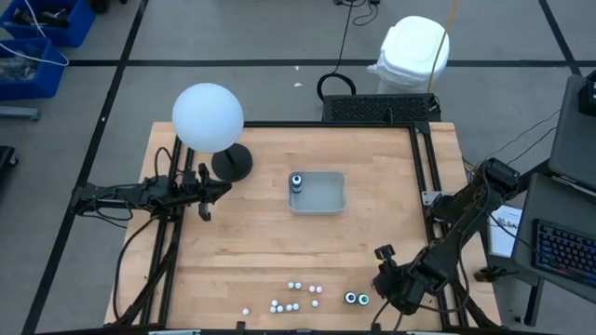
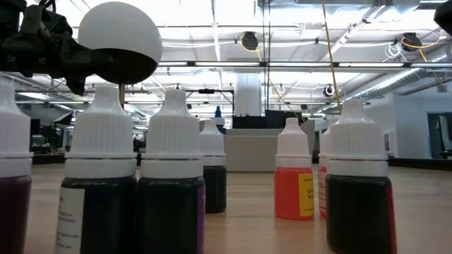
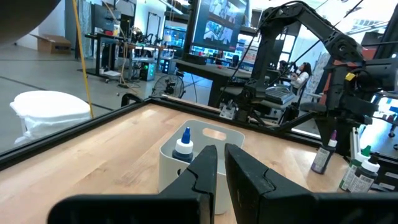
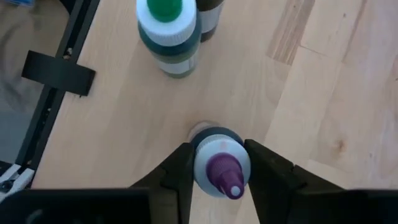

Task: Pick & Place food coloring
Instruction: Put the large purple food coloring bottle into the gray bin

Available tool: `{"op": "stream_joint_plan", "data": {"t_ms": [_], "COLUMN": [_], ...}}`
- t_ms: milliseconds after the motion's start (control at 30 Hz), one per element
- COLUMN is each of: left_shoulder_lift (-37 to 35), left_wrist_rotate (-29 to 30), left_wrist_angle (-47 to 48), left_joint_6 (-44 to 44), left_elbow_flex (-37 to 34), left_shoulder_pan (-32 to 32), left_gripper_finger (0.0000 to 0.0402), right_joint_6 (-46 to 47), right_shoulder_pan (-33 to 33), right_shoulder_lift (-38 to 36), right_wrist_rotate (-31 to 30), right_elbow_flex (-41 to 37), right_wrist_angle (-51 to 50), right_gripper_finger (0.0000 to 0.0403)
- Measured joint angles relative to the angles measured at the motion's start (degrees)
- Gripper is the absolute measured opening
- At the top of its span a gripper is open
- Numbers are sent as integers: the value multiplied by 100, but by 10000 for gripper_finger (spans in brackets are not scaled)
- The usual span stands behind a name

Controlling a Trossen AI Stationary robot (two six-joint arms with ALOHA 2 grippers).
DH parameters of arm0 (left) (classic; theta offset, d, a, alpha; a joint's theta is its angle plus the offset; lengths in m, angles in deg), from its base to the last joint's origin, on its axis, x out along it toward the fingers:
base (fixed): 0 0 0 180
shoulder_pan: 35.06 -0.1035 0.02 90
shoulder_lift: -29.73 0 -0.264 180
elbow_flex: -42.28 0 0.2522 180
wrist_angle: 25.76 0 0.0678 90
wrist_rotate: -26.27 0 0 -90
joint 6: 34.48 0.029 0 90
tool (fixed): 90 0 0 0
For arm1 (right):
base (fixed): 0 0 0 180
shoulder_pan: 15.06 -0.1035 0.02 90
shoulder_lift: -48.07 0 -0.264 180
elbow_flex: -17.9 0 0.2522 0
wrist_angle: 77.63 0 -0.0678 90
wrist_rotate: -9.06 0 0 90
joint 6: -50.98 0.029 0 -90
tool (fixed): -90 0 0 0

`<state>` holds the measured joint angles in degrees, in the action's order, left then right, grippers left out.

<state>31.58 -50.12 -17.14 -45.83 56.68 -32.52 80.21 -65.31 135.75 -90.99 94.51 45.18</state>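
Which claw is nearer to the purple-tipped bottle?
Right. The right claw has its fingers on both sides of the purple-tipped bottle; the left claw waits far across the table, beside the lamp.

The table (image 1: 242,242) is pale blond wood with a plank grain, framed by a black rail (image 1: 417,158), and on it an opaque, faintly grey tray (image 1: 321,207) holds a dark bottle with a white collar and blue tip (image 3: 183,148). Between the right gripper's (image 4: 217,177) black fingers (image 4: 177,171) is a dark bottle with a white shoulder and purple nozzle (image 4: 221,171), near a dark green bottle with a white collar and green cap (image 4: 169,31). The small bottles wear ribbed white caps (image 2: 104,134) over near-black bodies, except two bright orange-red bottles (image 2: 294,185); the lamp has a white globe (image 1: 208,116) on a black base (image 1: 233,163).
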Motion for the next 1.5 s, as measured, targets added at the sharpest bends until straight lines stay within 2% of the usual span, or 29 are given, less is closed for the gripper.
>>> {"op": "stream_joint_plan", "data": {"t_ms": [167, 800, 1133, 1500], "left_shoulder_lift": [2, 1, 2, 0], "left_wrist_rotate": [0, 0, 0, 0], "left_wrist_angle": [0, 0, 0, 53], "left_joint_6": [-5, 0, 7, 59], "left_elbow_flex": [0, 0, 0, 0], "left_shoulder_pan": [0, 0, 0, 0], "left_gripper_finger": [37, 37, 37, 37], "right_joint_6": [-286, -1729, -2797, -3489], "right_shoulder_pan": [421, 1753, 2678, 3650], "right_shoulder_lift": [13, 13, 10, 8], "right_wrist_rotate": [276, 272, 262, 307], "right_elbow_flex": [120, 1203, 1748, 2034], "right_wrist_angle": [-74, -1176, -1173, -874], "right_gripper_finger": [112, 111, 111, 111]}}
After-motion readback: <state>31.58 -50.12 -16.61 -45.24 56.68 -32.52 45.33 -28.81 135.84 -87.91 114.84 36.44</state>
